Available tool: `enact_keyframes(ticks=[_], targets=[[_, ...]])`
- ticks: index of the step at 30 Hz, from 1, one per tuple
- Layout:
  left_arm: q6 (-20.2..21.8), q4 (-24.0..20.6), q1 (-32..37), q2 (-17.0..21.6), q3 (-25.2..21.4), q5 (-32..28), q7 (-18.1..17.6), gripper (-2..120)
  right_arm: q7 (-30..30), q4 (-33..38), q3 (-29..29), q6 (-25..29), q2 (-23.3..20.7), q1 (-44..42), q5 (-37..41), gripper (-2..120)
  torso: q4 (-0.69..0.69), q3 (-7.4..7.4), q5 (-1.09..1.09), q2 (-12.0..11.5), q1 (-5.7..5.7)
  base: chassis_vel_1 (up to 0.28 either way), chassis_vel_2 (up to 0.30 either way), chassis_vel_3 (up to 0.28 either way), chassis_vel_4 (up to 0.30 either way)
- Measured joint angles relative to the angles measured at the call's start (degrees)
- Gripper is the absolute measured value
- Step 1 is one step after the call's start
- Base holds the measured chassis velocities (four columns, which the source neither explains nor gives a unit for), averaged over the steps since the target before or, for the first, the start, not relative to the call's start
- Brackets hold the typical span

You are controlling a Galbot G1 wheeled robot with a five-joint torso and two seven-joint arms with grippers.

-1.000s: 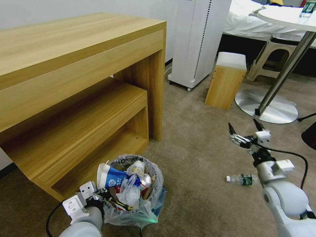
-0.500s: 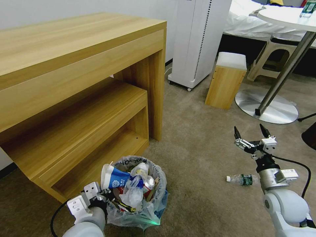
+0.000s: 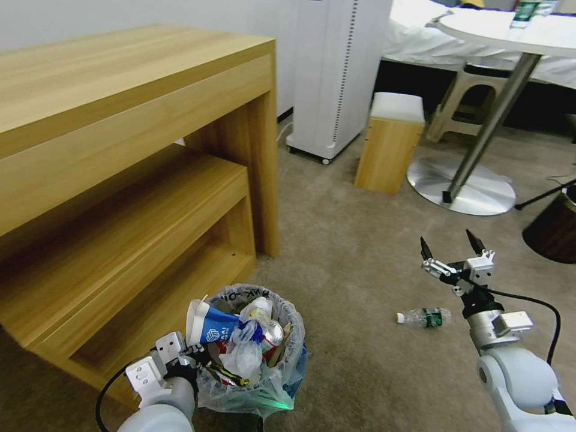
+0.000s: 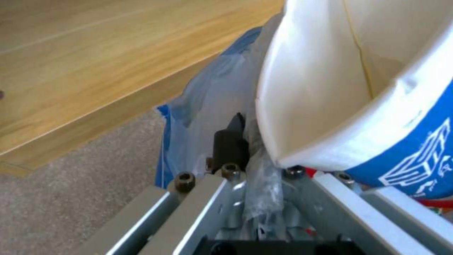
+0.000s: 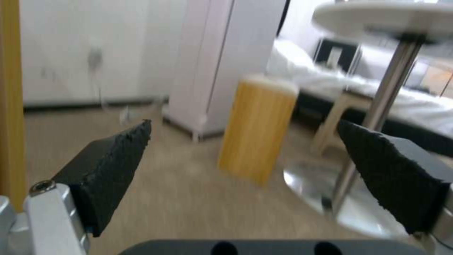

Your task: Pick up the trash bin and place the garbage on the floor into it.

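Low at the near left of the head view, the left claw [image 3: 191,358] grips the rim of the trash bin [image 3: 273,384], its fingers pressed onto the crinkly plastic liner. From the left wrist view, a dark fingertip [image 4: 230,141] presses against the translucent bag, with the bin's bluish wall just beyond it and the blue-white paper cup [image 4: 359,95] leaning over the claw's frame. The trash bin sits over the beige floor [image 3: 360,360] just in front of the wooden worktop [image 3: 120,120], near its lower shelf; whether its base touches the carpet I cannot tell. It is heaped with garbage: the paper cup [image 3: 207,327] lying tilted at the rim, a crumpled whitish wad [image 3: 243,354], a crushed can [image 3: 271,332] and red wrappers beneath them.

On the right, the right claw [image 3: 451,245] hovers above the carpet with its two black fingers spread wide and holding nothing. The right wrist view confirms this: the textured pads [image 5: 118,159] stand far apart, with open room between them. A green-labelled plastic bottle [image 3: 423,317] lies on its side on the floor, just below and a little left of that claw, well apart from the bin.

Farther back stand a tall white appliance [image 3: 336,72] on small feet, a wooden stool [image 3: 389,144] with a white top, and a round white table [image 3: 516,30] on a metal pedestal. A dark brown bin [image 3: 555,228] sits at the right edge.
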Motion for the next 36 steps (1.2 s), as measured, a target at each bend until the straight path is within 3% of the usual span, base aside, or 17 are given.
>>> enact_keyframes(ticks=[4, 5, 8, 12, 13, 16, 17, 19, 21, 22, 27, 34, 36], targets=[[-0.11, -0.45, 0.43, -0.17, 0.11, 0.27, 0.00, 1, 0.78, 0.21, -2.12, -18.92, -5.77, -0.40, 0.30, 100, 0.02, 0.00, -0.01, 0.00, 0.00, 0.000, 0.000, 0.000, 0.000], [-0.11, -0.45, 0.43, -0.17, 0.11, 0.27, 0.00, 1, 0.78, 0.21, -2.12, -18.92, -5.77, -0.40, 0.30, 100, 0.02, 0.00, -0.01, 0.00, 0.00, 0.000, 0.000, 0.000, 0.000], [-0.40, -0.94, 0.90, -0.17, -0.05, 0.27, 0.00, 1, -0.43, -2.68, -3.96, -31.56, -8.54, 2.21, 0.44, 100, 0.02, 0.00, -0.01, 0.00, 0.00, 0.000, 0.000, 0.000, 0.000], [-0.67, -1.15, 1.32, -0.19, -0.11, 0.33, 0.00, 1, -6.40, -10.30, -7.43, -37.47, -10.00, 7.12, -4.63, 100, 0.03, 0.00, 0.00, 0.00, 0.00, 0.000, 0.000, 0.000, 0.000], [-0.67, -1.15, 1.32, -0.19, -0.11, 0.33, 0.00, 1, -6.40, -10.30, -7.43, -37.47, -10.00, 7.12, -4.63, 100, 0.03, 0.00, 0.00, 0.00, 0.00, 0.000, 0.000, 0.000, 0.000], [-0.84, -1.17, 1.33, -0.31, -0.18, 0.46, 0.00, 1, -18.57, -19.40, -9.56, -34.83, -9.91, 12.10, -15.47, 100, 0.02, 0.00, -0.01, 0.00, 0.00, 0.000, 0.000, 0.000, 0.000], [-0.84, -1.17, 1.33, -0.31, -0.18, 0.46, 0.00, 1, -18.57, -19.40, -9.56, -34.83, -9.91, 12.10, -15.47, 100, 0.02, 0.00, -0.01, 0.00, 0.00, 0.000, 0.000, 0.000, 0.000], [-0.90, -1.14, 1.30, -0.33, -0.32, 0.51, -0.02, 1, -26.27, -24.00, -10.47, -31.40, -9.25, 14.97, -21.98, 100, 0.02, 0.01, 0.00, 0.00, 0.00, 0.000, 0.000, 0.000, 0.000], [-1.02, -0.84, 1.19, -0.33, -0.47, 0.56, -0.05, 1, -30.25, -27.83, -11.28, -28.00, -8.57, 17.57, -25.59, 100, 0.02, 0.01, 0.00, 0.00, 0.00, 0.000, 0.000, 0.000, 0.000], [-1.02, -0.84, 1.19, -0.33, -0.47, 0.56, -0.05, 1, -30.25, -27.83, -11.28, -28.00, -8.57, 17.57, -25.59, 100, 0.02, 0.01, 0.00, 0.00, 0.00, 0.000, 0.000, 0.000, 0.000], [-1.12, 0.22, 0.61, -0.78, -0.28, 1.00, -0.11, 1, -36.96, -37.74, -11.45, -17.81, -6.88, 23.79, -33.69, 100, 0.03, 0.01, 0.00, 0.00, 0.00, 0.000, 0.000, 0.000, 0.000], [-1.19, 0.73, 0.42, -0.88, -0.42, 1.26, -0.12, 1, -38.56, -42.16, -11.11, -15.85, -7.08, 26.11, -35.06, 100, 0.02, 0.01, -0.02, 0.00, 0.00, 0.000, 0.000, 0.000, 0.000], [-1.28, 0.86, 0.38, -0.86, -0.53, 1.33, -0.14, 1, -38.67, -46.34, -10.38, -13.54, -6.93, 27.94, -36.73, 100, 0.02, 0.00, -0.02, 0.00, 0.00, 0.000, 0.000, 0.000, 0.000]])
